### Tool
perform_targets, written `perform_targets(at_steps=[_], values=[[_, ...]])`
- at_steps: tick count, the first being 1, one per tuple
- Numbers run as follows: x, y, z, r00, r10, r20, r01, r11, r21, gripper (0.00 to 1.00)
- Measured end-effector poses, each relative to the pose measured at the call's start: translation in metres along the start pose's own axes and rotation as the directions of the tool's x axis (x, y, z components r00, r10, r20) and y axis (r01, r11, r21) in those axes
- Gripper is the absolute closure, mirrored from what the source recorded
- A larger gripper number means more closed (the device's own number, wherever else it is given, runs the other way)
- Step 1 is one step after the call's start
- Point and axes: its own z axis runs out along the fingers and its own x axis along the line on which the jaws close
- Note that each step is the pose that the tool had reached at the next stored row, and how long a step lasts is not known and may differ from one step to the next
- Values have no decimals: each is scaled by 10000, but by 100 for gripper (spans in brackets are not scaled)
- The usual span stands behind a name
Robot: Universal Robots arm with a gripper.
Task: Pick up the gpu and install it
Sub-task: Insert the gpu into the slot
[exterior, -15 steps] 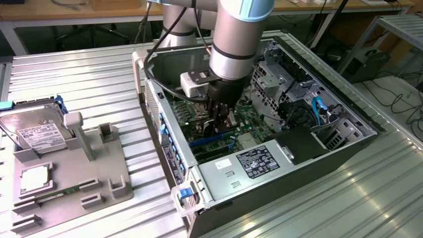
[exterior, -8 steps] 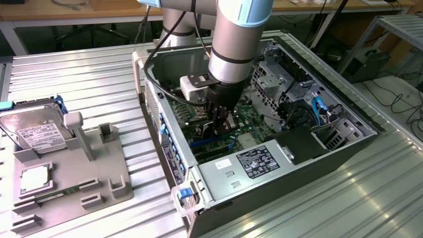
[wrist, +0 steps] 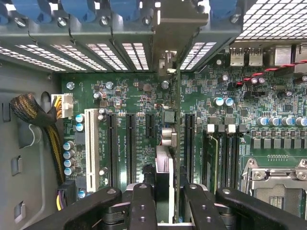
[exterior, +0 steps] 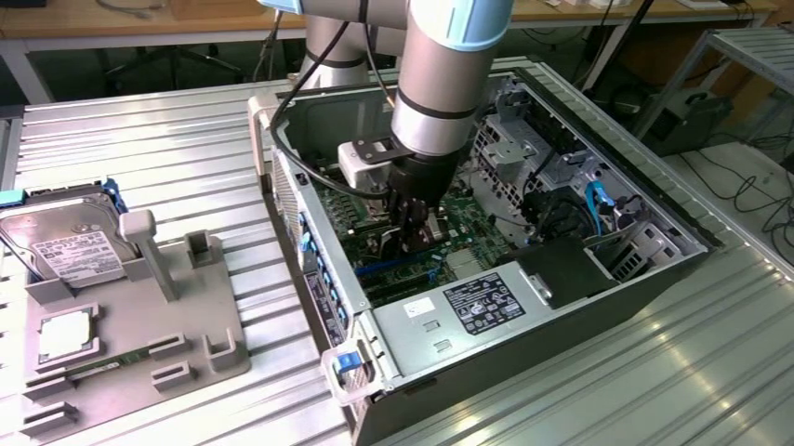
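The gpu (wrist: 165, 158) is seen edge-on in the wrist view, a thin dark card standing upright over the green motherboard (wrist: 129, 96). Its pale metal bracket (wrist: 176, 28) reaches the case's rear slot openings. It stands in line with the gap between the black expansion slots (wrist: 130, 148). Whether its lower edge touches a slot cannot be told. My gripper (wrist: 168, 203) is shut on the card's upper edge, one black finger on each side. In the exterior view my gripper (exterior: 416, 228) reaches down into the open computer case (exterior: 620, 200), with the gpu (exterior: 418, 240) just above the board.
A grey fixture (exterior: 137, 316) at the exterior view's left holds a silver hard drive (exterior: 62, 243), a processor (exterior: 65, 336) and a memory stick (exterior: 93, 368). Inside the case are the power supply (exterior: 484, 302), a braided cable bundle (wrist: 33, 115), a white slot (wrist: 90, 148) and the processor socket (wrist: 278, 184).
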Motion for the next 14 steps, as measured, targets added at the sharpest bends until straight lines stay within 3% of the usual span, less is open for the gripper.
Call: perform_targets(at_steps=[6,7,11,14], values=[[-10,20,9,10000,-1,1,1,10000,1,72],[-12,20,82,10000,-1,-5,1,10000,-3,72],[-29,18,40,10000,-1,1,1,10000,-2,72],[-33,31,150,10000,-1,1,1,10000,-19,72]])
